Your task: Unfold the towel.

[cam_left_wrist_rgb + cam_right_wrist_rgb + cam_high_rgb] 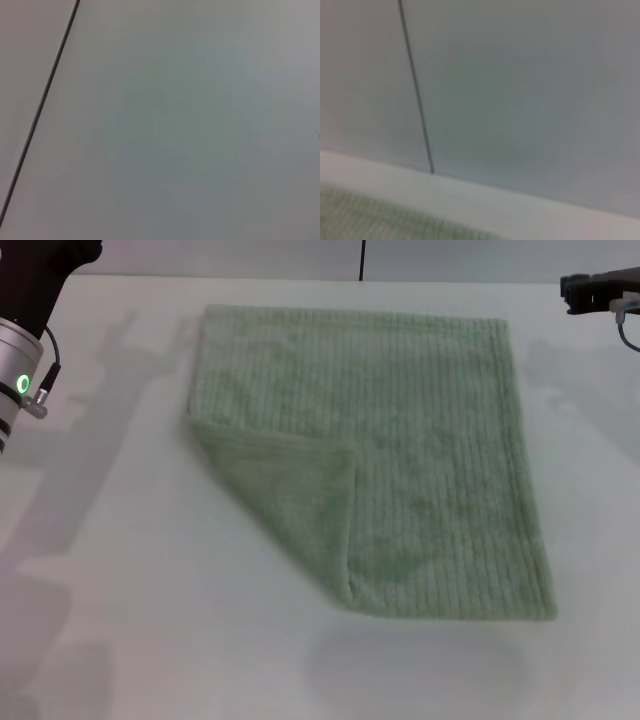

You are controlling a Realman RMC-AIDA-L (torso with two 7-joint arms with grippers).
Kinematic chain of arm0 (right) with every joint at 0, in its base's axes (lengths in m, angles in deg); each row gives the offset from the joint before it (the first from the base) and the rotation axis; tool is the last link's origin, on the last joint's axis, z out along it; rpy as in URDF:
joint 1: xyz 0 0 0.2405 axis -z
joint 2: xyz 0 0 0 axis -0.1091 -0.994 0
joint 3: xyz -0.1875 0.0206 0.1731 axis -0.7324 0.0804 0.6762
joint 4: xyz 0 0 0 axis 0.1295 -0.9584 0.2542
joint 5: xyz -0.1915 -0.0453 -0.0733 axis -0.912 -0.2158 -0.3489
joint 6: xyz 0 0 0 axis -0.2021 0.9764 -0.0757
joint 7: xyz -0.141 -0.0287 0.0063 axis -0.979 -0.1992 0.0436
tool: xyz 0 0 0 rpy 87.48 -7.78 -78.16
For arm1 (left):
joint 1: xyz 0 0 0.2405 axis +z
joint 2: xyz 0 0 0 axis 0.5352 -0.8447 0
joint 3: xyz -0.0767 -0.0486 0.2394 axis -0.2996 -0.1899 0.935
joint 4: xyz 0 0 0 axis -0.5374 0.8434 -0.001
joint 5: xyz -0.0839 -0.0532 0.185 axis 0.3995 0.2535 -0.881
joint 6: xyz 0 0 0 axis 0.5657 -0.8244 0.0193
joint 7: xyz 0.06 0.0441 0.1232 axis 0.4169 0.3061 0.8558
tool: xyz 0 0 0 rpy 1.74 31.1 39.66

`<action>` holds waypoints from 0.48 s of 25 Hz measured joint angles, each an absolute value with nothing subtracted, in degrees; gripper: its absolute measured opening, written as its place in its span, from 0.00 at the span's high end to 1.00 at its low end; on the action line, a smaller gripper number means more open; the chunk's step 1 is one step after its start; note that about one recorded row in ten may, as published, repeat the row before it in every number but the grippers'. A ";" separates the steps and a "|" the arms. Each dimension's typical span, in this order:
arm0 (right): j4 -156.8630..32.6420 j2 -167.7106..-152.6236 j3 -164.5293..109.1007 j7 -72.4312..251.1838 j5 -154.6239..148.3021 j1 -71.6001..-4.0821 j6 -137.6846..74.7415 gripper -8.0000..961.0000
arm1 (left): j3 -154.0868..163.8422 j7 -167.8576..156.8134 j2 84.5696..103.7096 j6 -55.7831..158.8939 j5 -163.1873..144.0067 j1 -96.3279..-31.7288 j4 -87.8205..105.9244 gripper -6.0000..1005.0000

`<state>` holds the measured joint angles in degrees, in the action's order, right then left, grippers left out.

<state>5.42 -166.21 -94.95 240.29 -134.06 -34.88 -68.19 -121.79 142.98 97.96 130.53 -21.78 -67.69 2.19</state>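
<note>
The pale sage-green ribbed towel [400, 450] lies flat on the white table [120, 590] in the head view. Its near-left corner is folded over onto the cloth as a triangular flap [295, 500]. A blurred green strip of the towel [385, 220] shows in the right wrist view. My left arm [25, 330] is raised at the far left, its gripper out of view. My right arm [600, 290] is at the far right, only its dark end showing. Neither arm touches the towel.
A pale wall with a dark vertical seam [361, 258] stands behind the table. The left wrist view shows only that wall and the seam [45, 95]. The right wrist view shows the seam [415, 90] above the table's back edge.
</note>
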 joint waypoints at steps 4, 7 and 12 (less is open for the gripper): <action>5.47 -166.09 -92.62 240.46 -136.26 -37.00 -73.64 0.93 | -121.79 142.98 98.01 130.53 -21.58 -67.62 2.17 0.21; 5.15 -166.09 -91.32 240.60 -138.90 -38.69 -77.27 0.93 | -121.80 142.98 98.05 130.53 -21.52 -67.61 2.11 0.21; 4.42 -165.56 -89.39 240.65 -141.06 -41.62 -83.22 0.93 | -121.79 142.98 98.14 130.54 -21.51 -67.60 2.10 0.21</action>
